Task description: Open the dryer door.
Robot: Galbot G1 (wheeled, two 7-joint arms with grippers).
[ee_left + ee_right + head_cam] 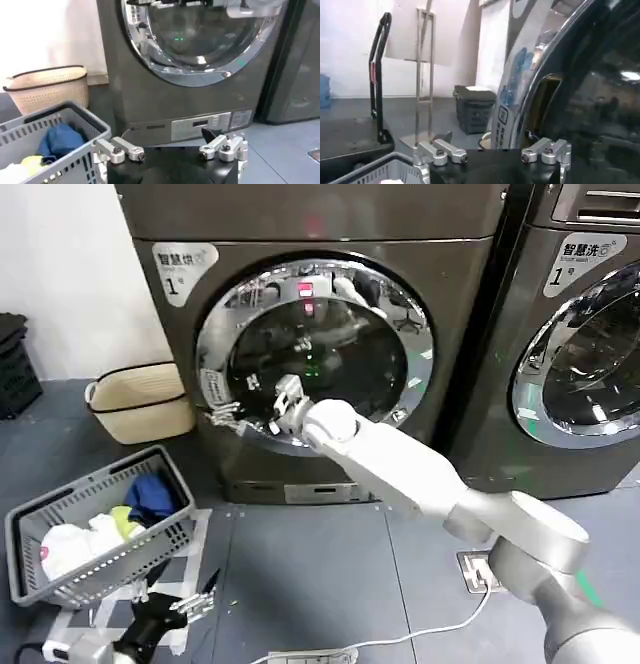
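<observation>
Two claws are yours to watch. Your right claw is up at the left rim of the dryer door, its fingers spread apart — nothing is grasped between them, and in the right wrist view the two fingertips sit well apart with the chrome ring and dark glass of the door just beyond them. From the head view the claw lies over the chrome ring low on its left side, beside the small white sticker; you cannot tell whether it touches the ring. The door sits flat against the dark machine front, closed. Your left claw hangs low near the floor, released too, fingers wide — beside the grey basket of laundry. A woven beige basket stands against the wall to the left of the dryer, and a second chrome-ringed machine stands on its right.
</observation>
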